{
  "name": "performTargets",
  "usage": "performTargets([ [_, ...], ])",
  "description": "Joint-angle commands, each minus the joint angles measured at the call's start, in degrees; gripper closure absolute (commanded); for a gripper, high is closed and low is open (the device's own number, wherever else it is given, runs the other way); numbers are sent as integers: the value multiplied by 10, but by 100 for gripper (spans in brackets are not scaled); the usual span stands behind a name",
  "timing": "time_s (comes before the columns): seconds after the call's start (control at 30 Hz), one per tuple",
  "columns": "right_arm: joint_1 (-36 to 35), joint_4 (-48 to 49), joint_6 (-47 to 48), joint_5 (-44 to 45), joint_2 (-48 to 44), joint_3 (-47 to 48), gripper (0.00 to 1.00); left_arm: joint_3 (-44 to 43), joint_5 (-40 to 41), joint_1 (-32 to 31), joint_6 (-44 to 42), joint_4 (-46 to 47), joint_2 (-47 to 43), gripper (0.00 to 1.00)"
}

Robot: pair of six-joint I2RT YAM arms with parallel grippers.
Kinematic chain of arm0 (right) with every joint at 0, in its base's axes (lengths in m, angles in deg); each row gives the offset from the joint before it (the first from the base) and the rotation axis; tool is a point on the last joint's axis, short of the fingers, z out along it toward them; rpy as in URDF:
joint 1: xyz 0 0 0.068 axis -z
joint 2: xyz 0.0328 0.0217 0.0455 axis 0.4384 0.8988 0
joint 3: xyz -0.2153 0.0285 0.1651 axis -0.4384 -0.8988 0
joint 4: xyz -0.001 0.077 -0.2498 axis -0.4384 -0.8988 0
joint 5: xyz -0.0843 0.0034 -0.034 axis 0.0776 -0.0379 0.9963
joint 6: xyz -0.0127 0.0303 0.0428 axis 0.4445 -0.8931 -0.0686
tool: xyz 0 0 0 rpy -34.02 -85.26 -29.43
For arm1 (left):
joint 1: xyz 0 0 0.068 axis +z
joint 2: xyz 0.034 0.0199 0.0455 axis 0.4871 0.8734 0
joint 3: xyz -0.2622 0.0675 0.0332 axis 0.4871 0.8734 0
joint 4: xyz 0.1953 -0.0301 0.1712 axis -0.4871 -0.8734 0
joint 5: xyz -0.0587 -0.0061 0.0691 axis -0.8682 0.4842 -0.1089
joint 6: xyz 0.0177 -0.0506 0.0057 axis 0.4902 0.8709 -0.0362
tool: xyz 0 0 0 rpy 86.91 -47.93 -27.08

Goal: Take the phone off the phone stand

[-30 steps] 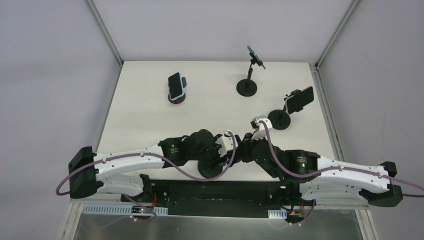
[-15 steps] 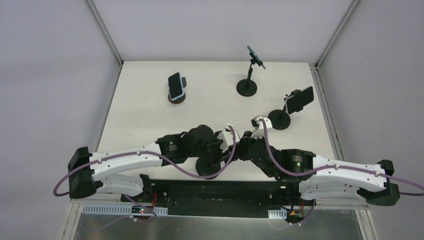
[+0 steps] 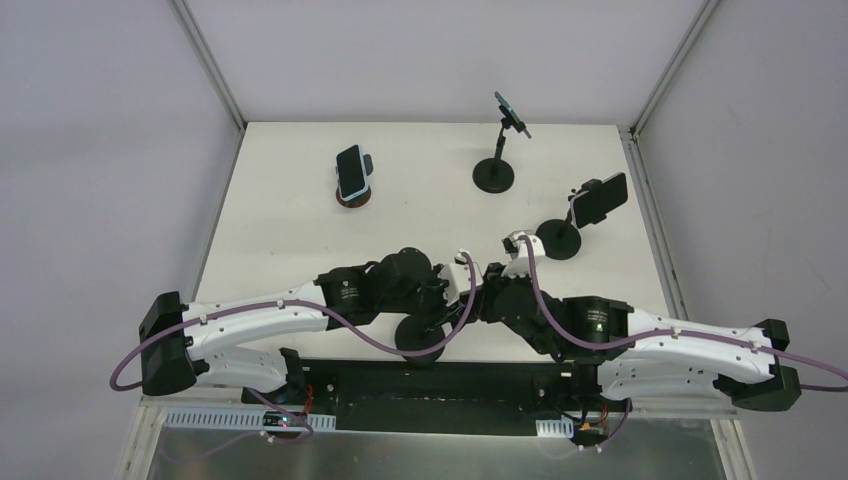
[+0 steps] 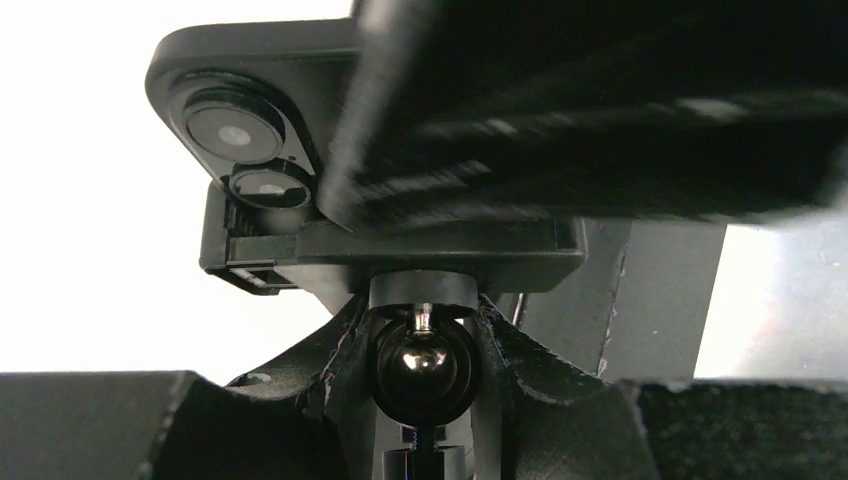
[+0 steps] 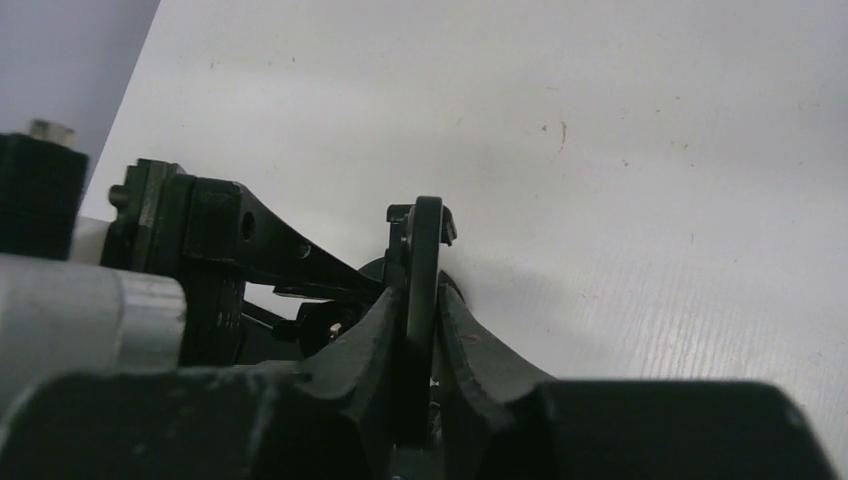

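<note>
In the left wrist view, a black phone (image 4: 200,60) with two camera lenses sits in the clamp of a black phone stand (image 4: 425,365). My left gripper (image 4: 425,335) has its fingers pressed against both sides of the stand's ball joint below the clamp. Seen from the right wrist, my right gripper (image 5: 422,300) is shut on the phone's (image 5: 426,235) thin edge. From the top, both grippers meet at the table's near middle, left gripper (image 3: 448,292) and right gripper (image 3: 480,292), above the stand's round base (image 3: 418,337). The phone itself is hidden there.
Three other phones stand farther back: one on a brown stand (image 3: 351,172) at the left, a blue one on a tall stand (image 3: 511,112), and a black one on a stand (image 3: 598,200) at the right. The white table (image 3: 290,250) ends at frame rails.
The left gripper's jaws have closed in on the stand's ball joint. The left wrist rose slightly; the right gripper keeps its hold on the phone.
</note>
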Motion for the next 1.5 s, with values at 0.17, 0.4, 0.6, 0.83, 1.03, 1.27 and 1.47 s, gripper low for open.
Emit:
performTargets([
  [0.17, -12, -20, -54, -79, -43, 25, 99, -17, 8, 16, -29, 79, -18, 100],
  [0.4, -9, -50, -27, -56, -60, 54, 100, 0, -8, 16, -32, 80, -2, 100],
  [0.6, -9, -87, 5, -16, -71, 101, 100, 32, 1, 15, -36, 79, 20, 100],
  [0.83, -9, -118, 28, 1, -94, 148, 100, 69, 18, 15, -36, 82, 41, 100],
  [1.03, -9, -133, 35, -1, -108, 166, 100, 88, 18, 15, -29, 87, 66, 100],
  [1.27, -9, -159, 52, 3, -110, 201, 100, 102, 20, 15, -23, 115, 95, 100],
  [1.47, -9, -171, 62, 1, -106, 213, 100, 111, 20, 15, -19, 121, 101, 100],
])
